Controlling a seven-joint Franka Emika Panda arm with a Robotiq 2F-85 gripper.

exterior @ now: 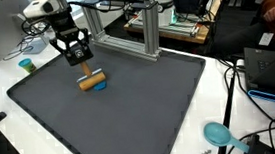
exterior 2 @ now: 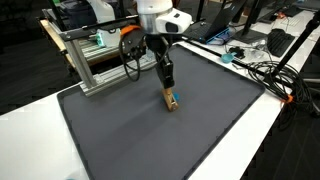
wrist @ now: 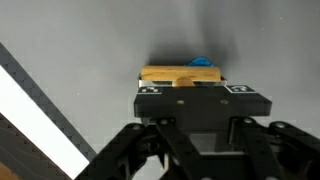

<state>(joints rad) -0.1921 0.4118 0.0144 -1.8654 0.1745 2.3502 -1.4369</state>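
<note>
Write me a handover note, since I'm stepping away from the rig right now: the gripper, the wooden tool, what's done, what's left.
Gripper: shut on the wooden tool; a blue piece shows at the tool's far side.
Tool: low at the dark mat, near the aluminium frame. Cannot tell whether it is lifted or resting.
Done: tool gripped.
Left: everything after the grip; the tool is not yet carried anywhere.

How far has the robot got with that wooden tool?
Done: the gripper is shut on the wooden tool. In hand: that tool, a blue piece beside it, sits low at the grey mat; lifted or resting, I cannot tell. Left: not yet let go.
</note>
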